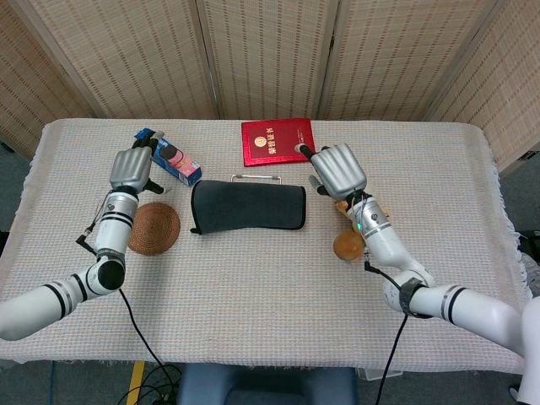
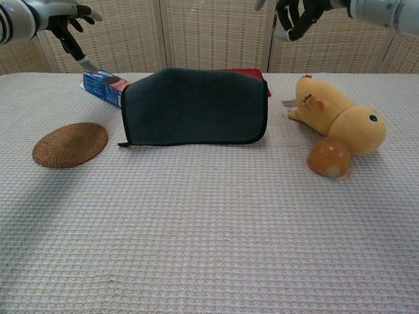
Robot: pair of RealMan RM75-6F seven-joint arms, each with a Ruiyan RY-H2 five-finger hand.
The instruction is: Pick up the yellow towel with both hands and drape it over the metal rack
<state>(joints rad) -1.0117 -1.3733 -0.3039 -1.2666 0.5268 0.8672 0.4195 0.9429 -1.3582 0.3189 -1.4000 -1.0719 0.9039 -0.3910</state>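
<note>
No yellow towel shows in either view. A dark grey towel (image 1: 247, 207) (image 2: 194, 106) hangs draped over a low metal rack (image 1: 257, 177), of which only a thin bar shows behind the cloth in the head view. My left hand (image 1: 132, 168) (image 2: 62, 14) hovers left of the towel, above the blue box, fingers apart and holding nothing. Raised over the plush toy to the right of the towel, my right hand (image 1: 339, 168) (image 2: 298, 12) has its fingers hanging loosely and is empty. Neither hand touches the towel.
A red booklet (image 1: 276, 141) lies behind the rack. A blue box (image 1: 171, 158) (image 2: 101, 85) and a woven coaster (image 1: 153, 228) (image 2: 70, 144) sit left of the towel. A yellow plush duck (image 2: 340, 118) and an orange ball (image 1: 347, 245) (image 2: 330, 158) lie to its right.
</note>
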